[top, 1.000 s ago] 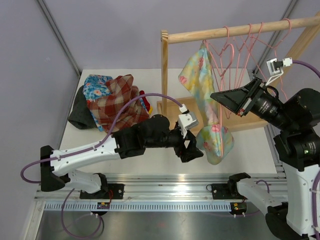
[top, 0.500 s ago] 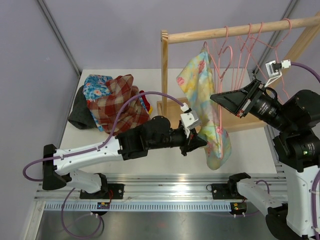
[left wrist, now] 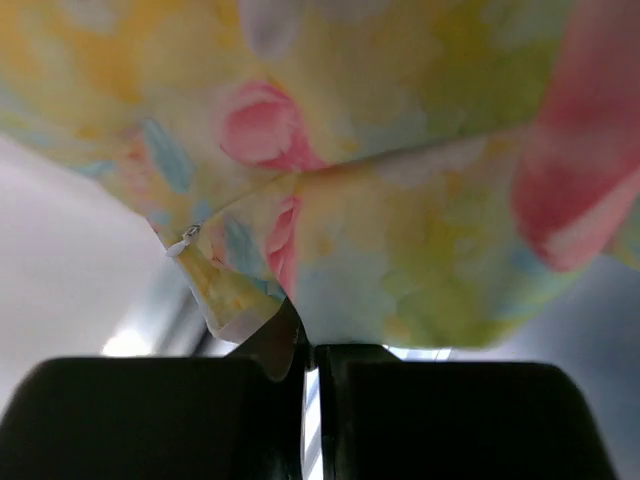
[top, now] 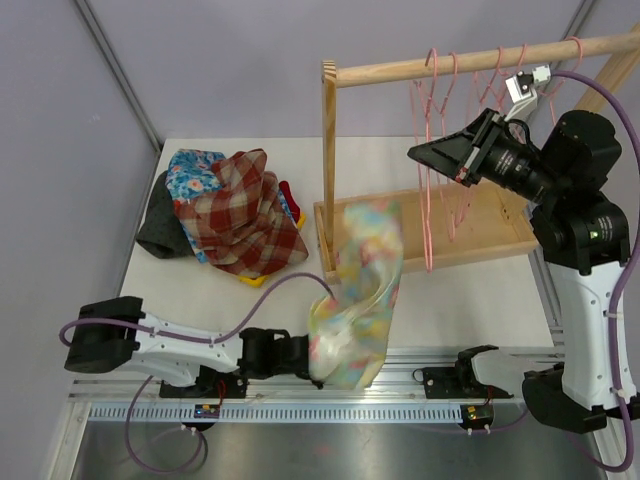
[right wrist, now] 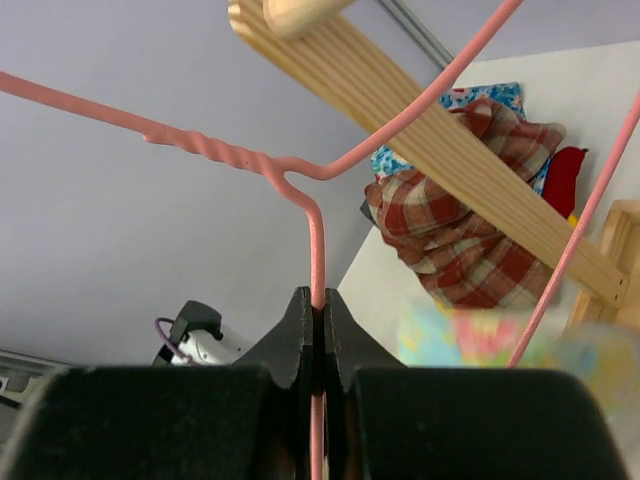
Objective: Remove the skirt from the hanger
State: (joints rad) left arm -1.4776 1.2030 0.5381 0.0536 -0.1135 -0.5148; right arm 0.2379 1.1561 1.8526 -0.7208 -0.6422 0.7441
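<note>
Left pincer [left wrist: 308, 352] clamping skirt [top: 362, 290] hem; skirt draping just above it, well apart from hanger [right wrist: 316, 245]. Right pincer [right wrist: 315, 312] pinching bare hanger wire. Removal appearing complete; set-down, release remaining.

The table [top: 470, 290] before the wooden rack [top: 328, 170] lies open; the rack's post and pink hangers [top: 428, 230] bar the space behind.

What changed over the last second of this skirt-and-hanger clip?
The left claw, open beside the hanging skirt a second ago, shut on its cloth and pulled it down toward the near edge of the table, apparently off the pink hanger. The right claw moved that hanger nearer the rail. Unchanged: the right claw stays shut on the hanger; the clothes pile is unmoved.
</note>
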